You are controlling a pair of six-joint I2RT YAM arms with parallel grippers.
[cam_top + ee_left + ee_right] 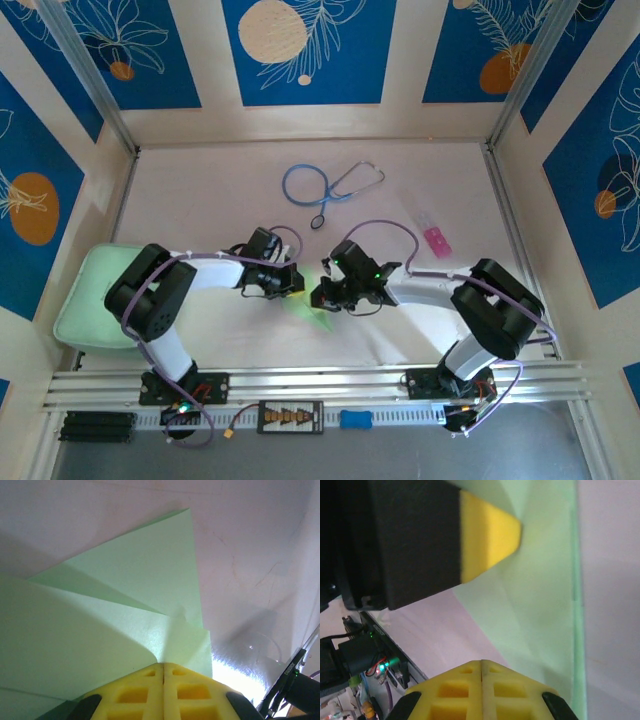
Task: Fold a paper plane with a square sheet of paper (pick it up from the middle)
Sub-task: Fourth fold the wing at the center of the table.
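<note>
Sheet (pixel 313 311) (pixel 125 595) (pixel 540 605): thin pale green paper lying near the middle of the desk (pixel 200 200), towards its near edge, between the tips of the two arms. Triangular flaps are folded across it, and their creased edges run to a point beside the left fingers (pixel 142 680). One corner of the sheet points away from those fingers over the bare pale desk.

Left arm (pixel 215 270): reaches in from the left, with its tip at the sheet's left side. In the left wrist view the yellow fingers are pressed together with only a thin seam between them. Their tips meet the paper. Whether a fold is caught in the seam cannot be told. In the right wrist view one of the left fingers (pixel 490 535) touches the sheet from the upper left.

Right arm (pixel 420 290): reaches in from the right and meets the sheet opposite the left arm. The right fingers (pixel 462 677) are likewise pressed together, with their tips at the near edge of the paper.

Other items: a blue stethoscope (pixel 330 185) lies at the back of the desk, well apart from the sheet. A small pink object (pixel 436 240) lies to the right. A mint-green tray (pixel 85 300) lies at the left edge.
</note>
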